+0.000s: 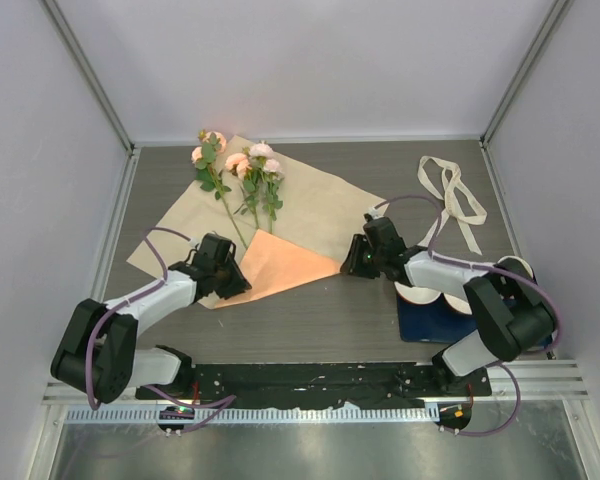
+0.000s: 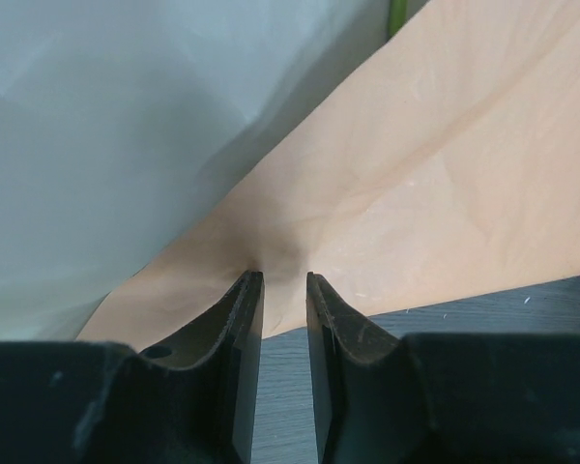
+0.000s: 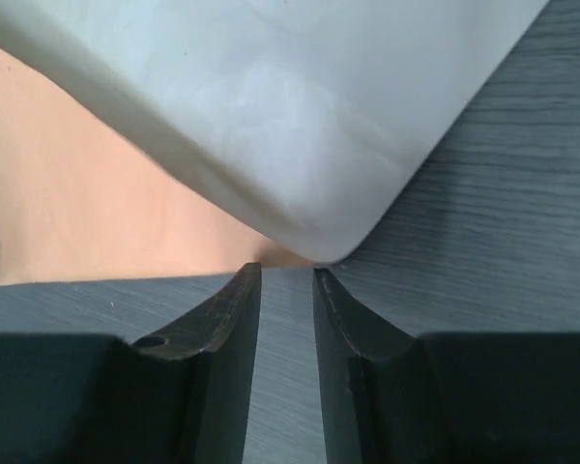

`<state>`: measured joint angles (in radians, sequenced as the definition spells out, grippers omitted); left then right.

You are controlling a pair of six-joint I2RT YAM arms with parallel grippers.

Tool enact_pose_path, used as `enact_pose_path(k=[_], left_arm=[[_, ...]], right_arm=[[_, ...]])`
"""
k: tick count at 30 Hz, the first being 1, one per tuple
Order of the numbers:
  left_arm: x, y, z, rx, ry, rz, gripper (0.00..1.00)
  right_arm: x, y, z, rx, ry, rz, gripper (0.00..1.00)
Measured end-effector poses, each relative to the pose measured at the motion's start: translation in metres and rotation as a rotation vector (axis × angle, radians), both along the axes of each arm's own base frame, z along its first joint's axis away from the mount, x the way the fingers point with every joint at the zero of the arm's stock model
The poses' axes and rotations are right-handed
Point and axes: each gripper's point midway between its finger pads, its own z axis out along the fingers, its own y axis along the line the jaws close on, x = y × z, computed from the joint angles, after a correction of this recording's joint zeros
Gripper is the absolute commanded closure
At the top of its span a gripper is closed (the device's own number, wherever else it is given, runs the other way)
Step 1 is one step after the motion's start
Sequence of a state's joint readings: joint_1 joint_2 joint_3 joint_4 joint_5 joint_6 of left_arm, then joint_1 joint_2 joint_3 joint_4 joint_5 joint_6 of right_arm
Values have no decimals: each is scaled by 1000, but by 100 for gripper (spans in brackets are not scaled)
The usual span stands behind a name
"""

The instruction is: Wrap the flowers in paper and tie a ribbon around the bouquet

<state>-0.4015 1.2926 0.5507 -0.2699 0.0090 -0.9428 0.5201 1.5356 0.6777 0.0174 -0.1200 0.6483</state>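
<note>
The left gripper (image 2: 282, 275), fingers narrow, is part open at the orange edge of the paper (image 2: 445, 193). The right gripper (image 3: 287, 269) stands equally narrow, the paper's pale corner just beyond its tips; grip unclear.

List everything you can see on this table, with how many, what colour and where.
Large sheet of wrapping paper: one, tan with an orange corner folded over, centre-left.
Pink rose-like flowers on green stems: a few, lying on the paper's far left part.
Cream fabric ribbon: one, loose, far right.
White bowls: several, partly hidden, on the mat.
Dark blue mat: one, near right.
Grey wood-grain table: one, under everything.
Robot arms: two, white and black; left gripper at the orange fold, right gripper at the paper's right edge.
</note>
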Motion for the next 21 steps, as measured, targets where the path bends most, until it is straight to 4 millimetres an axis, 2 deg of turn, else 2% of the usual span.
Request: enact_pose_path(k=[2, 3, 6, 9, 10, 12, 13, 14, 16, 17, 18, 21], left_arm=[[0, 0, 0, -1, 0, 1, 70], [0, 0, 0, -2, -1, 1, 70], [-1, 0, 1, -4, -1, 4, 68], [-9, 4, 3, -2, 17, 16, 60], [-12, 6, 4, 0, 24, 21, 57], [-17, 10, 10, -3, 26, 34, 47], [-19, 13, 15, -6, 22, 44, 39], [-20, 18, 21, -14, 11, 62, 34], [-19, 29, 36, -34, -14, 106, 25], [-17, 36, 44, -44, -29, 137, 24], [-16, 42, 50, -56, -38, 162, 23], [-13, 69, 66, -84, -52, 283, 23]], right_arm=[[-2, -10, 8, -53, -21, -3, 55], [-3, -10, 15, -79, -38, 5, 47], [1, 14, 49, -113, -128, 75, 42], [4, 78, 96, -34, -250, 192, 47], [4, 95, 106, -4, -271, 221, 50], [1, 145, 120, 77, -309, 297, 62], [0, 161, 119, 96, -311, 320, 67], [-4, 179, 114, 112, -304, 346, 76], [-10, 205, 97, 121, -280, 387, 86], [-14, 216, 84, 116, -257, 405, 96], [-17, 227, 73, 110, -241, 423, 99], [-25, 249, 42, 79, -198, 457, 100]])
